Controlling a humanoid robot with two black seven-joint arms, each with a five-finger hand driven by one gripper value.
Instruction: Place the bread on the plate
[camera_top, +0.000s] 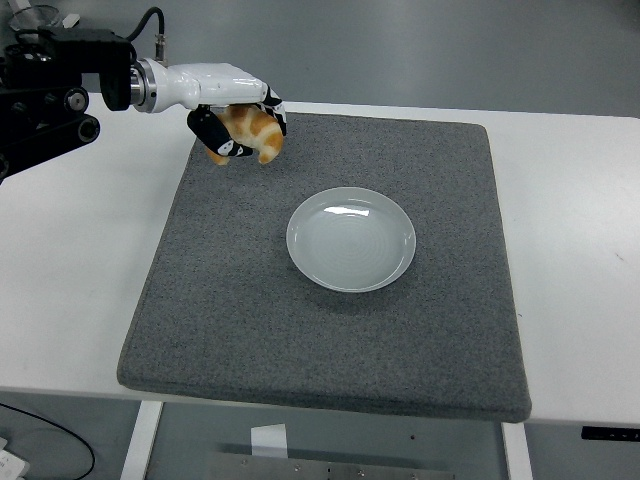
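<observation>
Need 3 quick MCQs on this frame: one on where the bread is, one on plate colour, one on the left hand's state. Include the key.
1. Where is the bread?
A. On the plate
B. Held above the mat's far left corner
C. On the bare table

2. What colour is the plate?
A. White
B. Black
C. Red

3. What is the left hand doing?
A. Resting open on the table
B. Lying inside the plate
C. Gripping the bread

Key: 1 B, the bread sits in the hand over the grey mat, left of and beyond the plate. 2 A, the plate is plain white and empty. 3 C, its fingers wrap round the bread.
</observation>
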